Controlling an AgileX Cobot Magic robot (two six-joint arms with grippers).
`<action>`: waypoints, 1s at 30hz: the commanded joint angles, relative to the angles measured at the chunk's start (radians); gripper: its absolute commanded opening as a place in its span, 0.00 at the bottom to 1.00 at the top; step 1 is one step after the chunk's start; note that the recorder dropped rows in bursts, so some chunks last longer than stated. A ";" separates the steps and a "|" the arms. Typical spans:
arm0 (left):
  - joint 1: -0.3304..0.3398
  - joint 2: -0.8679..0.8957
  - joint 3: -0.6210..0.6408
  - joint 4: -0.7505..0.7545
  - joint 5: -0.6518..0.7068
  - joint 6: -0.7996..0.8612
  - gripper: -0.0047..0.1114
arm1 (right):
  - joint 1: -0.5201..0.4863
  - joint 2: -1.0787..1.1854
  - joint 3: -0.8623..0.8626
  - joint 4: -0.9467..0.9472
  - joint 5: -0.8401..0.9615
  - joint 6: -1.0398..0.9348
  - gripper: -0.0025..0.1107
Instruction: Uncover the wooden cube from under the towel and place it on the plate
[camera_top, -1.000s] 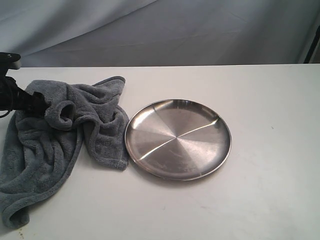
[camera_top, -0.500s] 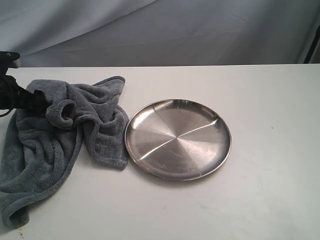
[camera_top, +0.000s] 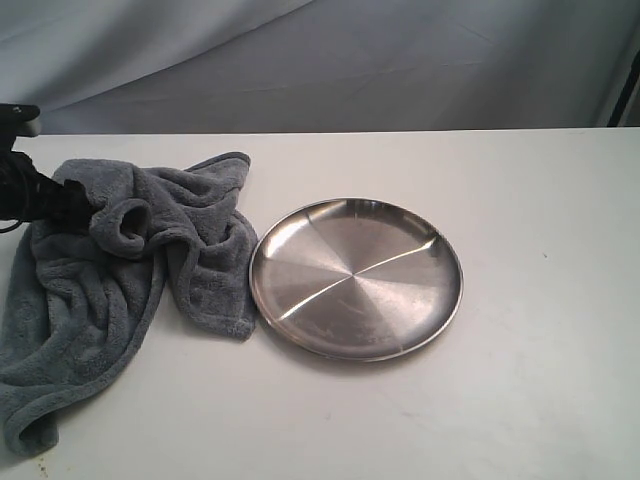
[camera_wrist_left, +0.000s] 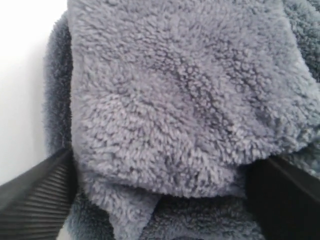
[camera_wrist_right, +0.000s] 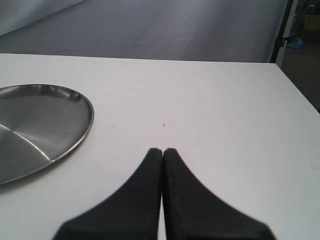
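well, the white flat worktop takes up most of the scene, with a grey cloth backdrop hanging behind its far edge. next in size, the dark grey fluffy terry-cloth towel lies crumpled along the left edge, heaped in folds toward the far-left corner and trailing down toward the near-left corner, its stitched hem showing along the border. the round shallow silver stainless-steel plate sits flat about midway between the far and near edges, a little right of the middle, bare and streaked with shiny radial reflections; one corner of the towel lies just beside its rim, and i cannot tell whether they touch. the left gripper reaches in from the left edge into the upper folds of the towel; its black ribbed fingers stand spread wide, one on each side of a thick fold that fills the gap between them, so it reads as released and not clenched. the right gripper is off the exterior view; its own camera shows the black fingers pressed together on nothing, over bare worktop, with the plate's rim nearby. the pale wooden cube shows in no view.
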 joint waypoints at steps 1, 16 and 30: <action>-0.004 0.004 0.003 -0.001 0.005 -0.011 0.46 | 0.001 -0.003 0.003 0.005 -0.013 -0.001 0.02; -0.002 -0.085 0.003 0.033 0.114 -0.011 0.04 | 0.001 -0.003 0.003 0.005 -0.013 -0.001 0.02; -0.002 -0.404 0.003 0.021 0.252 -0.052 0.04 | 0.001 -0.003 0.003 0.005 -0.013 -0.001 0.02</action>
